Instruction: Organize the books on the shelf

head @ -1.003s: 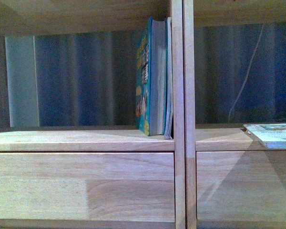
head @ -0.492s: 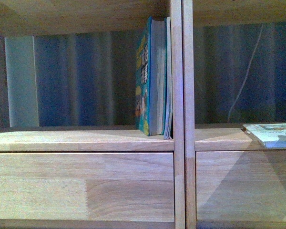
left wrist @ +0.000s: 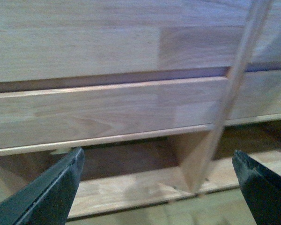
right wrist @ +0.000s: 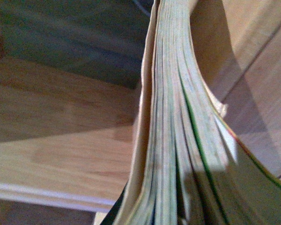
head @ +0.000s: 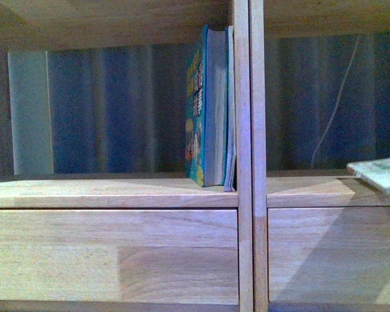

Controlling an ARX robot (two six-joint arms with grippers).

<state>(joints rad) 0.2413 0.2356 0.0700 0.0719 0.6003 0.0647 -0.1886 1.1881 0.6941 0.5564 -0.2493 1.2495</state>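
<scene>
**Booklet tilted in the right compartment, carry coming up**

Right claw is nearly buried behind fanned page edges, with only a dark sliver showing. I read it as clamped on the booklet, which sits tilted at the far right of the shelf. Left claw hangs wide apart down by the drawer fronts, holding nothing. In the left compartment the teal paperback and slim book stand upright, tight to the divider. Here's the trick: those pages are floppy and splaying, so pinch firmly and draw it out clear of the divider. Turn it upright before entry, then press it flat against the teal cover so it can't slump.
</scene>
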